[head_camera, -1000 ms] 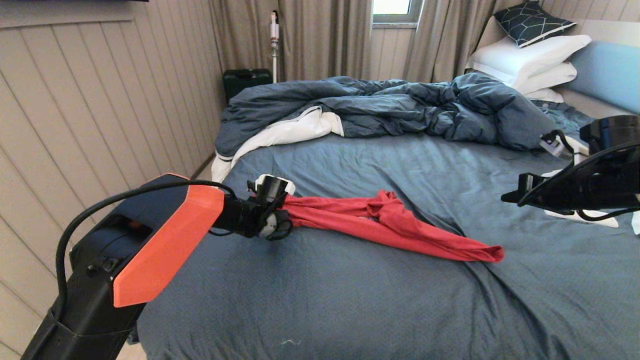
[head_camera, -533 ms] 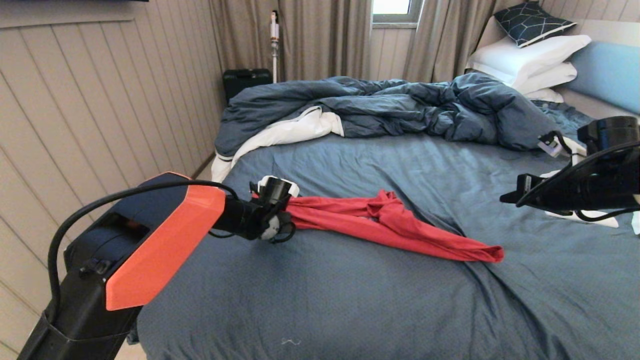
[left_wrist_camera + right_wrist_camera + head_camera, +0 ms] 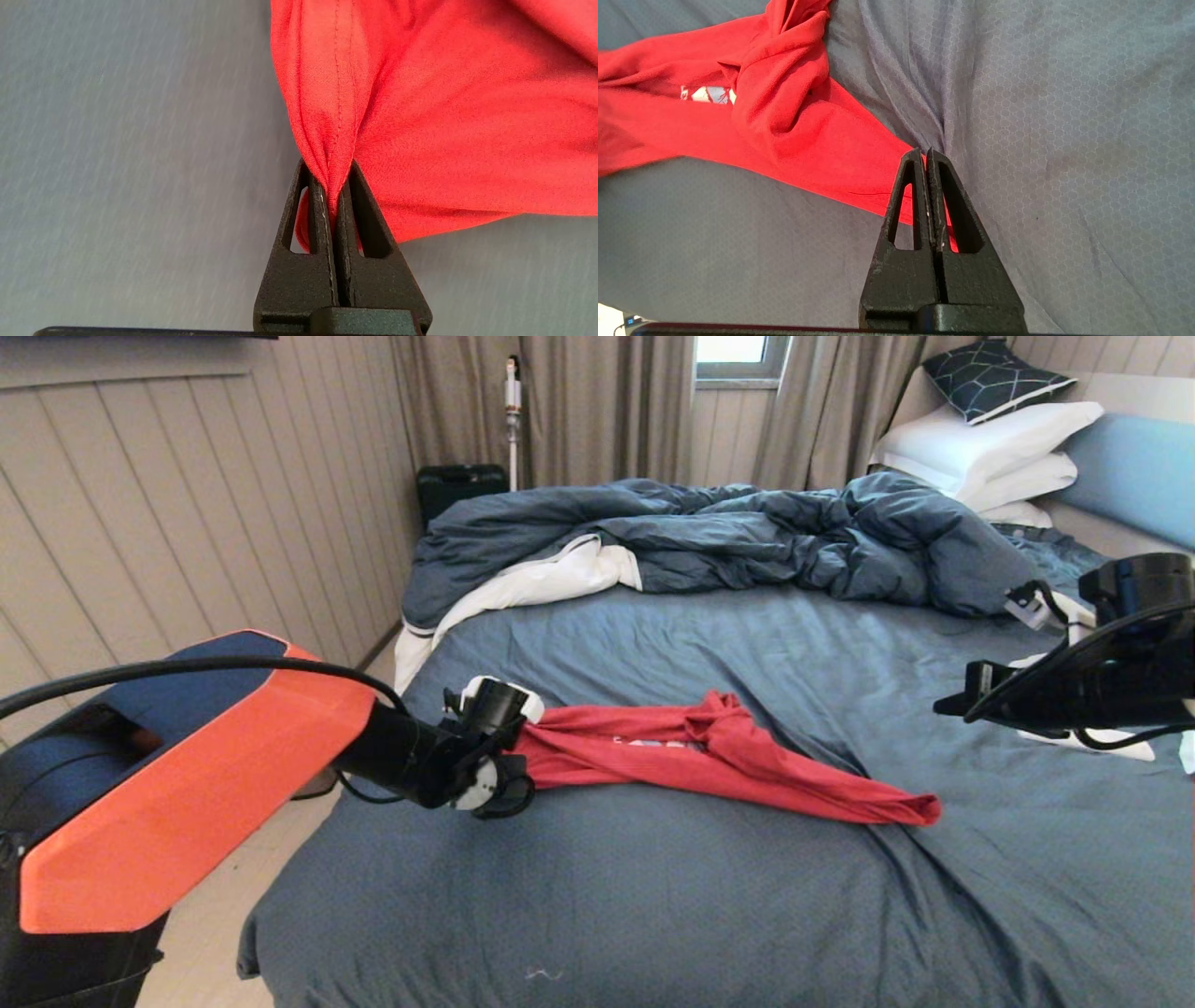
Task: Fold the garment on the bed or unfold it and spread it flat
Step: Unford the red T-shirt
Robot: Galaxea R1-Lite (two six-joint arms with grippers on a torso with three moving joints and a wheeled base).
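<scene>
Gripping one end of the garment (image 3: 709, 761), left tool (image 3: 332, 179) is clamped on a bunched hem; shirt lies twisted rope-like mid-bed (image 3: 653, 915), below the duvet (image 3: 709, 537). Right tool (image 3: 927, 156) pinched together, empty, hovering past the garment's far tip. Risk: thin pinch slips, or twist tightens. No containers.

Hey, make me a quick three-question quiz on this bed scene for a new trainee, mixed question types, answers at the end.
1. True or false: the left gripper is shut on the garment.
2. What does the right gripper hold?
A the garment
B the duvet
C nothing
3. How does the garment lie on the bed: flat, or bunched into a twisted strip?

Key: 1 true; 2 C; 3 bunched into a twisted strip.
</scene>
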